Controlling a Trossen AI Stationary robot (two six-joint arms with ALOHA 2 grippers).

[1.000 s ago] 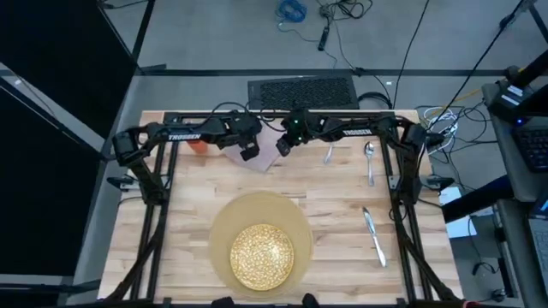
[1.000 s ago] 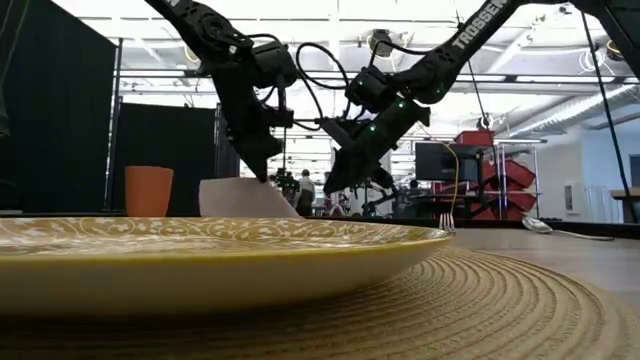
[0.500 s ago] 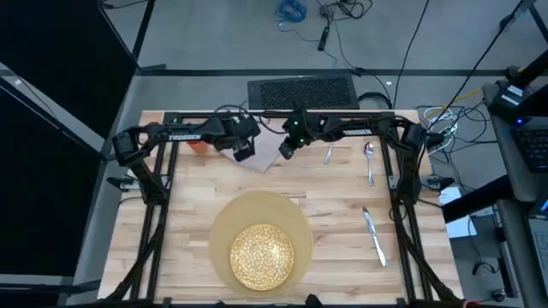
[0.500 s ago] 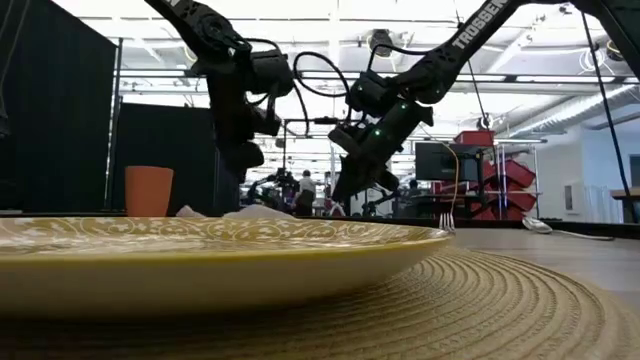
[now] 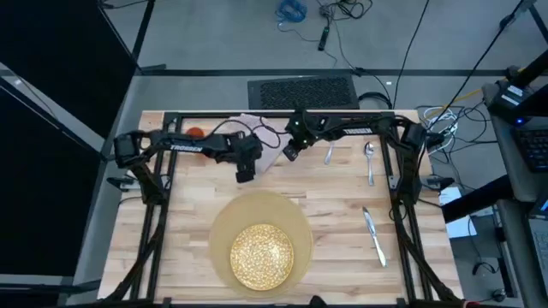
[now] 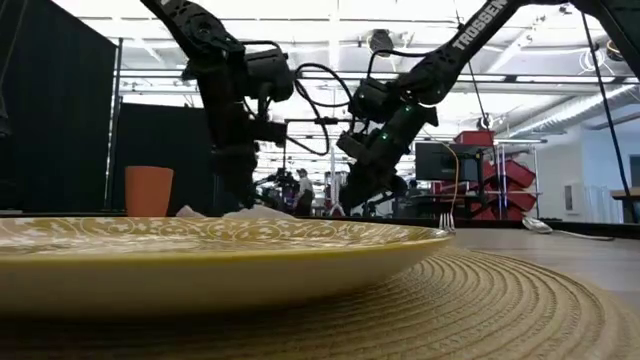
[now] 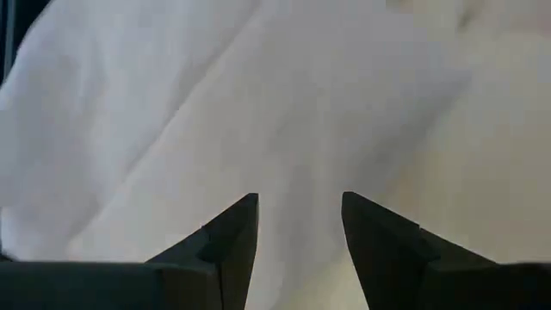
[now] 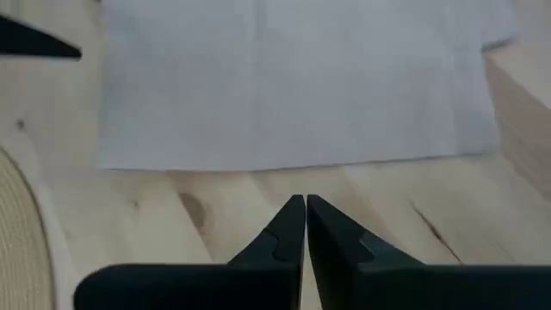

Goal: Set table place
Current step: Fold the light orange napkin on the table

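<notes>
high view: left end effector (image 5: 244, 174) released and right end effector (image 5: 289, 154) clenched over soft creased cloth napkin (image 5: 267, 151)

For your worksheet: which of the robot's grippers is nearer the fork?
The right. The right gripper hovers at the napkin's edge, just beside the fork. The left gripper is on the far side of the napkin from the fork, toward the mat.

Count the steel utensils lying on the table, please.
3, all on the table's right side: a fork and a spoon side by side near the far edge, and a knife nearer, right of the mat. None seems hidden.
</notes>
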